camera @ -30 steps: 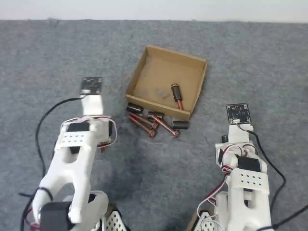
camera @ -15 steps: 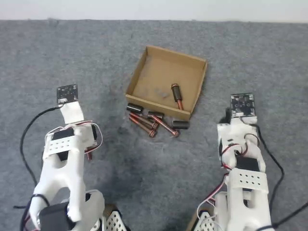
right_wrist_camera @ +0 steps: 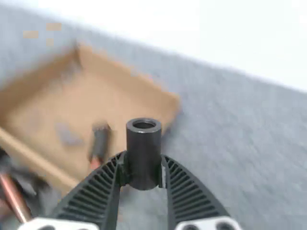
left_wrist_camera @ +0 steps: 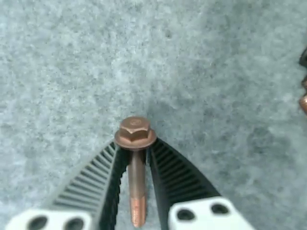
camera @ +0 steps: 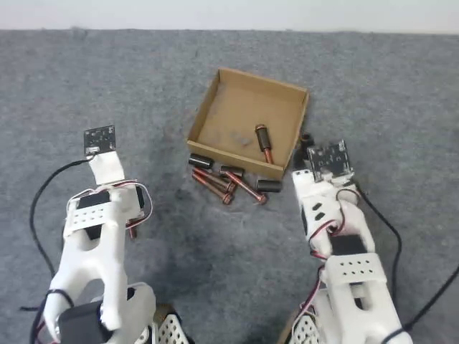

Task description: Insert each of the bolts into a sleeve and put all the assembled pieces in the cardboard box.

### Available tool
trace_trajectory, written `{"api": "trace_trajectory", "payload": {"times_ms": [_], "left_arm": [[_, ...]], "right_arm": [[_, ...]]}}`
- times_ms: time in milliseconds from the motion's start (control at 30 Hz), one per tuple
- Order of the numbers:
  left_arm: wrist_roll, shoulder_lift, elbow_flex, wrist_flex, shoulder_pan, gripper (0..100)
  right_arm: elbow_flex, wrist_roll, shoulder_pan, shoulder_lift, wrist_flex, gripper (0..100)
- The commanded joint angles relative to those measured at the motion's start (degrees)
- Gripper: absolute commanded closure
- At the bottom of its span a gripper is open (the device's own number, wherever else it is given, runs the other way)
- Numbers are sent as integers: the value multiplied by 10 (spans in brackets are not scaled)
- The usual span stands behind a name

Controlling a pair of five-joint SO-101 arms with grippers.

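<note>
A grey, felt-like counter (camera: 215, 244) carries an open cardboard box (camera: 233, 115) holding one assembled piece (camera: 264, 142), with loose copper bolts (camera: 212, 184) and black sleeves (camera: 270, 186) just near of it. The left hand (left_wrist_camera: 136, 147), well left of the box, grips a copper flange-headed bolt (left_wrist_camera: 135, 132) by its shank; the right hand (right_wrist_camera: 143, 162), just right of the box, clamps a smooth black tubular sleeve (right_wrist_camera: 143, 143). The joining step seems in hand: next, threaded tip must line up with bore.

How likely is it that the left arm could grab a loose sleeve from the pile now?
Probably not: its end effector is shut on a bolt, though bare carpet leads to the nearest sleeve.
</note>
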Motion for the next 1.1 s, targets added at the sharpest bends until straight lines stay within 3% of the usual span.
{"api": "trace_trajectory", "payload": {"times_ms": [0, 233, 433, 667, 867, 1067], "left_arm": [[8, -33, -7, -16, -3, 989], [8, -33, -7, -16, -3, 989], [8, -33, -7, -16, -2, 989], [8, -33, -7, -17, -1, 989], [8, -33, -8, -19, 0, 989], [8, -33, -7, -29, 0, 989]], "right_arm": [[13, -70, -37, -14, -131, 991], [53, -128, -84, -13, -244, 991], [48, -131, -113, -13, -297, 991], [-12, -130, -126, -7, -303, 991], [-76, -131, -138, 122, -322, 991], [-92, -130, -160, 292, -510, 991]]}}
